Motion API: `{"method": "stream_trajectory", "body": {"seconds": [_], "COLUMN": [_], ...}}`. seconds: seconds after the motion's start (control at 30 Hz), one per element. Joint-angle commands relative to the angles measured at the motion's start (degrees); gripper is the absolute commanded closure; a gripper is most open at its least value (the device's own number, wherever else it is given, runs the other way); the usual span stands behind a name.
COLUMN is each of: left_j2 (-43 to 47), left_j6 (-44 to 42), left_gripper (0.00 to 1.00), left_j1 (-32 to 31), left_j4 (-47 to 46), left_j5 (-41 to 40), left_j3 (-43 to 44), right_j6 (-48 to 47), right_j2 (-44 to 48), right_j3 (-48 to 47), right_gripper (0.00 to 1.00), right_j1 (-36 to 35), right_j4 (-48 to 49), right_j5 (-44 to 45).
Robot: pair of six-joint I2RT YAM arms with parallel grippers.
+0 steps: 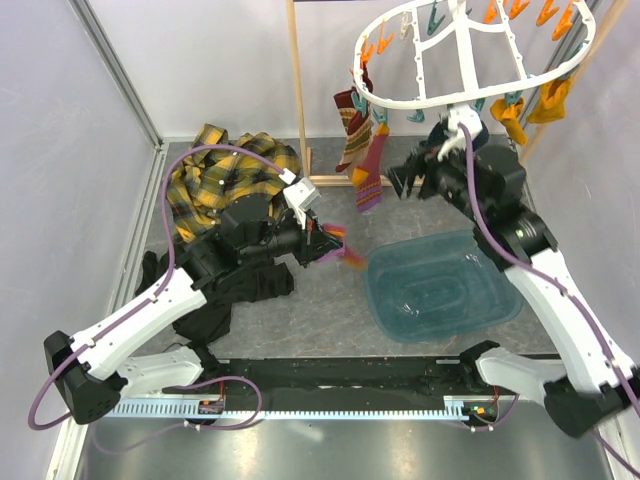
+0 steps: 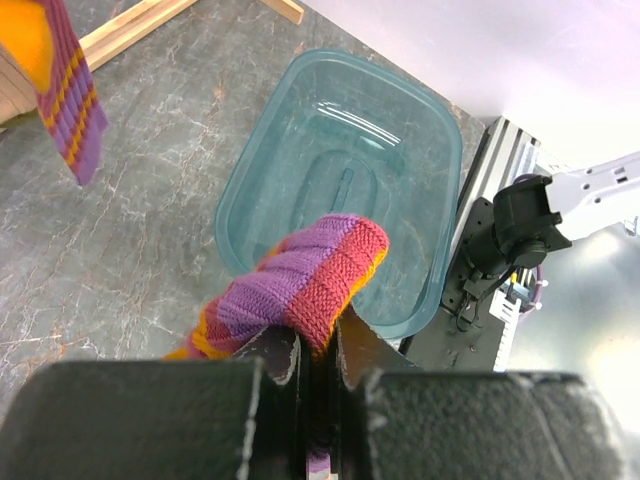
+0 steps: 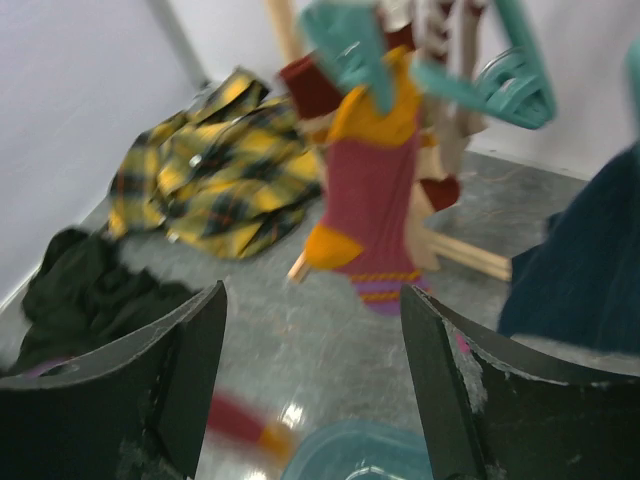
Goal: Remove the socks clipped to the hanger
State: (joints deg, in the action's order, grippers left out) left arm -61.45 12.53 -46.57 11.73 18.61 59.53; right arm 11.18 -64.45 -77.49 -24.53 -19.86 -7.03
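Note:
The white oval hanger [image 1: 470,55] with orange and teal clips hangs at the back right. A maroon striped sock [image 1: 368,165] hangs clipped from its left side, and it also shows in the right wrist view [image 3: 370,190]. Mustard socks [image 1: 512,118] hang at the right. A navy sock [image 3: 580,260] shows at the right edge of the right wrist view. My left gripper [image 2: 318,335] is shut on a maroon, purple and orange striped sock [image 2: 300,280], held just left of the teal bin [image 1: 345,250]. My right gripper [image 3: 312,380] is open and empty, facing the hanging maroon sock [image 1: 405,182].
A clear teal bin [image 1: 400,315] sits on the table right of centre, seen below the left gripper too [image 2: 250,190]. A yellow plaid shirt [image 1: 225,175] and a black garment [image 1: 215,290] lie at the left. A wooden frame [image 1: 298,90] stands behind.

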Motion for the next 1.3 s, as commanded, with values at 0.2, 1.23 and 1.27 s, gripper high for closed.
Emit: {"method": "stream_trajectory", "body": {"seconds": [0.2,1.23,1.27], "left_j2": [3.70,6.87,6.96], "left_j6": [-1.46,-0.49,-0.75], "left_gripper": [0.98,0.52,0.45], "left_j1": [0.25,0.25,0.25], "left_j4": [-5.12,-10.85,-10.15], "left_j5": [5.90,5.94,4.17], "left_j3": [-1.87,-5.92,-5.91], "right_j6": [-7.40,-11.20,-8.05], "right_j2": [14.96,3.97,4.59], "right_j3": [21.48,31.52,31.70], "right_gripper": [0.20,1.00,1.00], "right_j1": [-0.95,-22.84,-22.93], "right_j4": [9.20,28.75,27.52], "right_j5": [-24.49,-10.31,-8.03]}}
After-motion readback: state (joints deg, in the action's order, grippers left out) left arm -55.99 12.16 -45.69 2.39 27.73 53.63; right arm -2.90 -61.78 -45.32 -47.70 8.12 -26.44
